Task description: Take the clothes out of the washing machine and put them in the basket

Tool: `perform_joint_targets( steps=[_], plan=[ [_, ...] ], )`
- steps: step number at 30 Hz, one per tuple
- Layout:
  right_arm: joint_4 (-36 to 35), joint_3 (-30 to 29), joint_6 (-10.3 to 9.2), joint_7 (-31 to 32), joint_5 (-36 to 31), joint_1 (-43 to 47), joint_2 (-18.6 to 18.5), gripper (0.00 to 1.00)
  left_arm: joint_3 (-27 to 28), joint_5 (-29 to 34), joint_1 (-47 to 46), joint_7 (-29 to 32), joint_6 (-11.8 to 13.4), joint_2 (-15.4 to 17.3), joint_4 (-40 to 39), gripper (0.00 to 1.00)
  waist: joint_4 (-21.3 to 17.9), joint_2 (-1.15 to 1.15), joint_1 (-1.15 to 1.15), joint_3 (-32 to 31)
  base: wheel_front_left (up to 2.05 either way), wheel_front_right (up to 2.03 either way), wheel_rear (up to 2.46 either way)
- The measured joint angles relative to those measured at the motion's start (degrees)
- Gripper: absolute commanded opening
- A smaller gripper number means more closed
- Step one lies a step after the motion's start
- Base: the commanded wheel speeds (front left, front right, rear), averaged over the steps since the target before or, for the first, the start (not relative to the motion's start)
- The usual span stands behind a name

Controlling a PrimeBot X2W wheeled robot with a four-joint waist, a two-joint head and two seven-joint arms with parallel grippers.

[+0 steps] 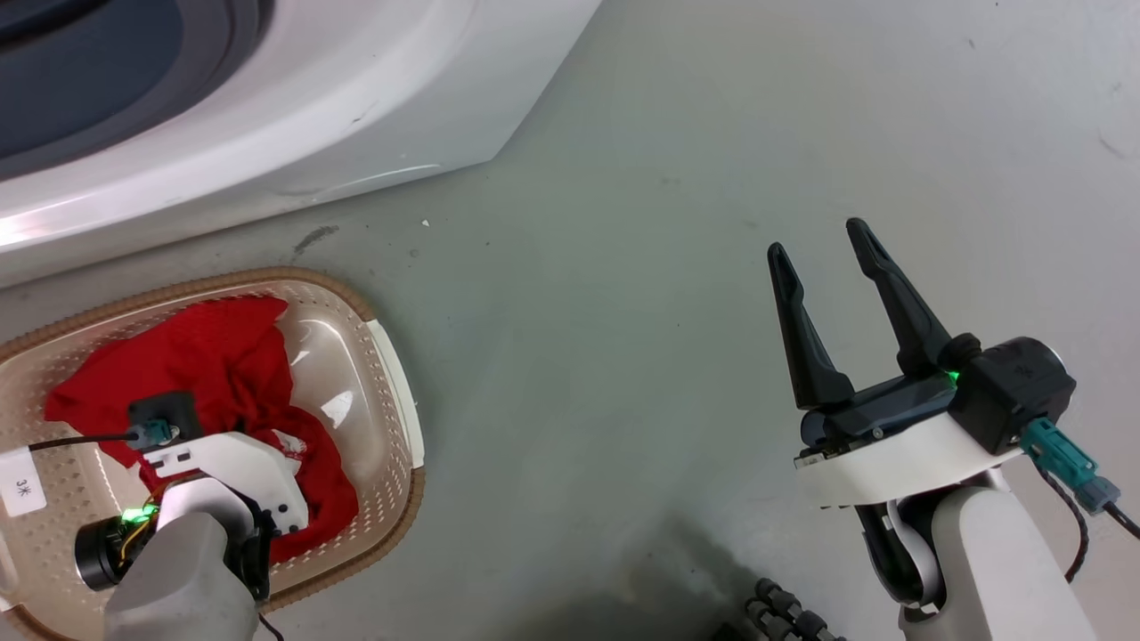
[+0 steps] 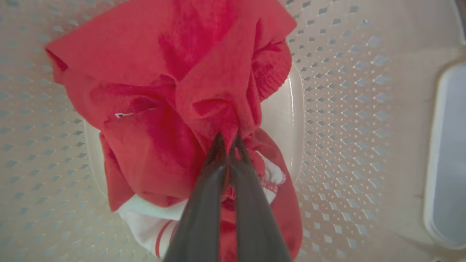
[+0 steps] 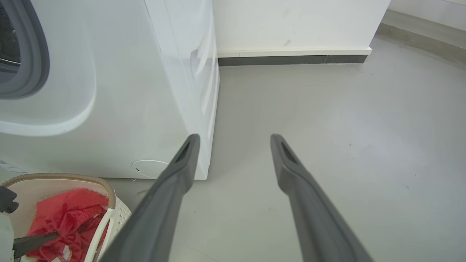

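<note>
The red clothes (image 1: 223, 374) lie bunched in the cream basket (image 1: 392, 392) at the lower left of the head view. My left gripper (image 2: 228, 140) reaches down into the basket and is shut on a fold of the red fabric (image 2: 204, 72); white panels with red stripes show under it. The basket wall (image 2: 346, 109) surrounds the garment. The washing machine (image 1: 294, 116) stands at the top left, its grey-rimmed porthole (image 3: 32, 54) partly in the right wrist view. My right gripper (image 1: 828, 258) hangs open over bare floor to the right, holding nothing. The clothes (image 3: 69, 218) and basket rim (image 3: 65, 177) show at that view's lower left.
Grey floor (image 1: 623, 312) spreads between the basket and my right arm. A white wall with a dark skirting (image 3: 291, 60) runs behind the machine. A white tag (image 1: 20, 485) hangs at the basket's left edge.
</note>
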Motion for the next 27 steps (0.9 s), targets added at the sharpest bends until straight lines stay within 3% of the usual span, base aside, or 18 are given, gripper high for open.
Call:
perform_joint_targets(
  steps=[4, 5, 6, 7, 16, 21, 27],
  plan=[
    [0.44, 0.57, 0.0, -0.27, 0.26, -0.42, 0.01, 1.0, 0.48, -1.07, -1.09, 1.1, -0.58, -0.66, 3.24, 0.0, -0.42, 0.0, 0.0, 0.93, 0.0, 0.0, 0.0],
    [0.57, 0.67, 0.0, -0.33, 0.31, -0.59, 0.01, 1.0, 0.6, -1.38, -1.25, 1.16, -0.68, -0.87, 3.63, 0.07, -0.45, 0.0, 0.0, 0.88, 0.0, 0.0, 0.0],
    [0.73, 0.77, 0.0, -0.46, 0.38, -0.85, 0.01, 1.0, 0.57, -1.47, -1.35, 1.38, -0.91, -1.03, 4.0, 0.4, -0.47, 0.0, 0.0, 0.75, 0.0, 0.0, 0.0],
    [0.89, 0.8, 0.0, -0.53, 0.58, -1.04, 0.02, 1.0, 0.57, -1.56, -1.38, 1.49, -1.18, -1.2, 4.35, 1.0, -0.48, 0.0, 0.0, 0.53, 0.0, 0.0, 0.0],
    [3.13, 0.31, 0.0, -1.18, 0.7, -0.93, 0.04, 1.0, -0.03, -2.44, -0.37, 0.43, -3.69, -3.02, 5.71, 1.0, 0.41, 0.0, 0.0, -4.35, 0.0, 0.0, 0.0],
    [4.36, -1.41, 0.0, -0.8, 0.63, 0.38, 0.05, 1.0, -0.82, -2.57, 1.59, -1.09, -6.69, -4.76, 5.95, 1.0, 2.01, 0.0, -0.01, -9.42, 0.0, 0.0, 0.0],
    [4.75, -2.74, 0.0, 0.38, -0.1, 2.26, 0.05, 1.0, -2.52, -1.37, 3.41, -3.34, -8.13, -5.83, 4.85, 1.0, 4.88, 0.0, -0.02, -16.36, 0.0, 0.0, 0.0]
  ],
)
